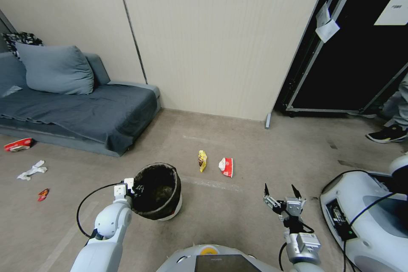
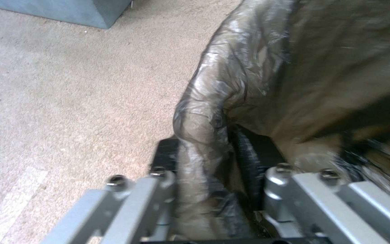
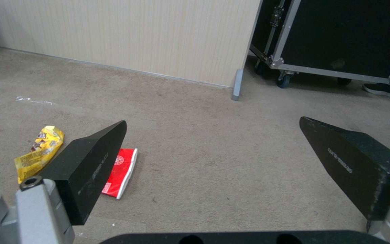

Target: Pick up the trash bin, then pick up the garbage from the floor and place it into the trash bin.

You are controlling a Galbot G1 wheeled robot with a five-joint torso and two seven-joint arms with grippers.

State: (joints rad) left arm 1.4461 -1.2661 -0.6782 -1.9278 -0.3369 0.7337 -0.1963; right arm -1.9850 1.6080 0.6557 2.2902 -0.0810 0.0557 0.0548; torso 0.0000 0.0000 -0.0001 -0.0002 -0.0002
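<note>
Here, the left gripper [image 1: 131,186], on a bent white arm, pinches the bag-lined rim of the small round white plastic trash bin [image 1: 158,191], which tilts toward it. The right gripper [image 1: 280,191] hovers over the beige-grey carpeted floor [image 1: 238,216] with black fingers [image 3: 91,169] spread wide. Beyond the bin lie a yellow wrapper [image 1: 202,160] and, beside it, a red-and-white packet [image 1: 226,166].

A pale wall [image 1: 212,38] with thin stripes stands at the far side. A blue-grey sofa [image 1: 80,114] sits far left against it, with a big cushion [image 1: 55,70] and a dark blanket [image 1: 106,112] on top. A large black case [image 1: 352,51] with metal edges stands far right. The floor [image 1: 238,153] is beige carpet.
</note>
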